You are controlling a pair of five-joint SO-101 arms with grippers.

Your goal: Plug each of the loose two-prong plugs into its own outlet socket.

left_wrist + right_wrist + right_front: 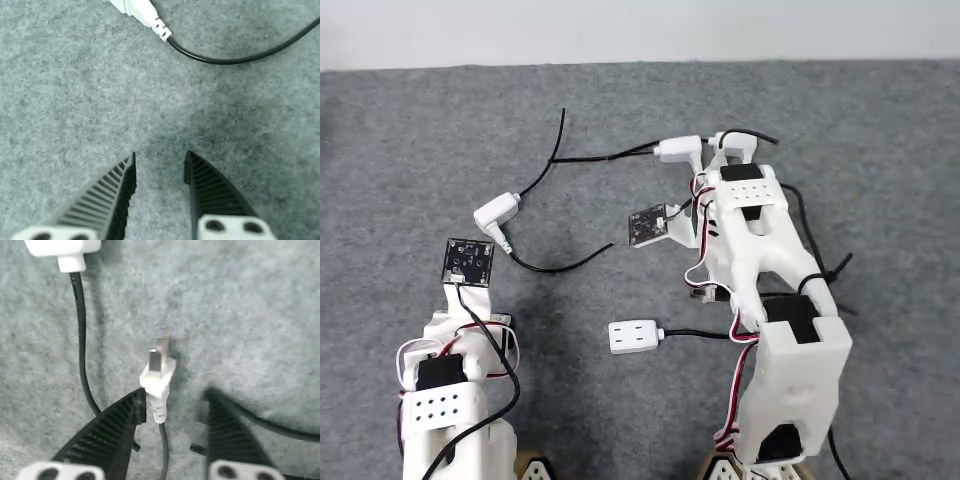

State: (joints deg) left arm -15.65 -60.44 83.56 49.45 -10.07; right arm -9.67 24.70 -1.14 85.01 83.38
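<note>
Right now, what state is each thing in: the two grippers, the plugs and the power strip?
Left gripper: open, empty.
Right gripper: open, a plug between its fingers.
That plug: unplugged, not clamped.
Plug near the left arm: plugged into a white outlet block.
Third plug: plugged into a white outlet block.
Power strip: sockets empty.

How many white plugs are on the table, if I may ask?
3: one plug ahead of the left gripper, one near the right gripper, one between its jaws. More may be hidden.

Plug [157, 382] & outlet strip [632, 337] white w/ blk cord [81, 340]; mat [880, 120] grey (speckled, lighter flecks throughout).
</note>
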